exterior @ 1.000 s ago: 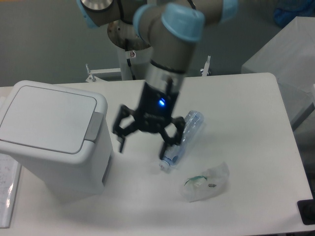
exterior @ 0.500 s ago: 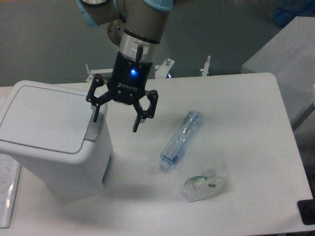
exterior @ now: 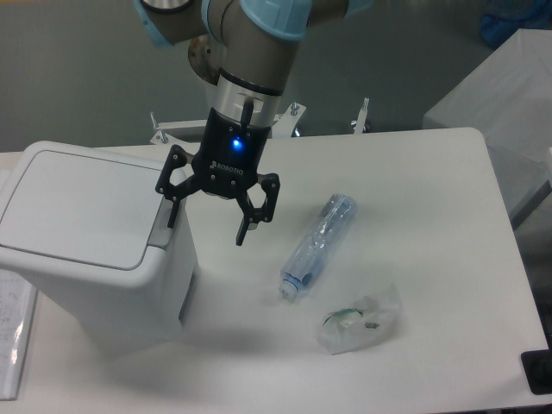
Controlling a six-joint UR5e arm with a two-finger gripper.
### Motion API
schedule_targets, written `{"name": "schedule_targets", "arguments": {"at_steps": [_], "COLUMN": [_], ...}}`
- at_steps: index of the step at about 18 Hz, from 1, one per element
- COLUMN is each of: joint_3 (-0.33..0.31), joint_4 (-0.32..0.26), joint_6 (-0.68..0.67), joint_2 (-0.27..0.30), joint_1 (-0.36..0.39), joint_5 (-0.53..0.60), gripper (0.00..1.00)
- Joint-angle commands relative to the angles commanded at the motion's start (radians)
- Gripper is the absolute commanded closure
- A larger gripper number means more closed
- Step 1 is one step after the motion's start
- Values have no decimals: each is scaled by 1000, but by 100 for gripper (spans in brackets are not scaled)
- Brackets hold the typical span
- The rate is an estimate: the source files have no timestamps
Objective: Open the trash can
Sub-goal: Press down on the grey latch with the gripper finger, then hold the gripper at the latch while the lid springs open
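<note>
white desk [exterior: 431,198] filled most of what we saw, with a grey floor behind it and the arm's pedestal at the far edge. on the left end of the desk stood the trash can [exterior: 86,250], a boxy white bin with rounded corners, its flat lid lying closed and its grey push tab [exterior: 161,231] on the right edge of the lid. we saw the gripper [exterior: 207,226] hanging just above that right edge, a blue light lit on its body, with the fingers spread wide and nothing between them. the left finger [exterior: 172,211] hung right at the grey tab (we could not tell whether it touched), while the other finger pointed down over bare desk beside the bin. to the right of the gripper, a clear plastic bottle [exterior: 317,246] lay on its side, its cap end toward the near edge. just beyond that cap end lay a crumpled clear bag [exterior: 360,319] with something green inside. a clear plastic tray or lid showed at the left edge, beside the bin.
</note>
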Motion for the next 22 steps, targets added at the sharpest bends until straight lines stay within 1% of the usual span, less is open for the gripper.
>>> {"name": "schedule_targets", "arguments": {"at_steps": [11, 22], "joint_3": [-2, 8], "joint_4": [0, 0], "joint_6": [-2, -2], "joint_2": [-14, -6], "joint_1": [-11, -11], "joint_5": [2, 2], "gripper": [0, 0]}}
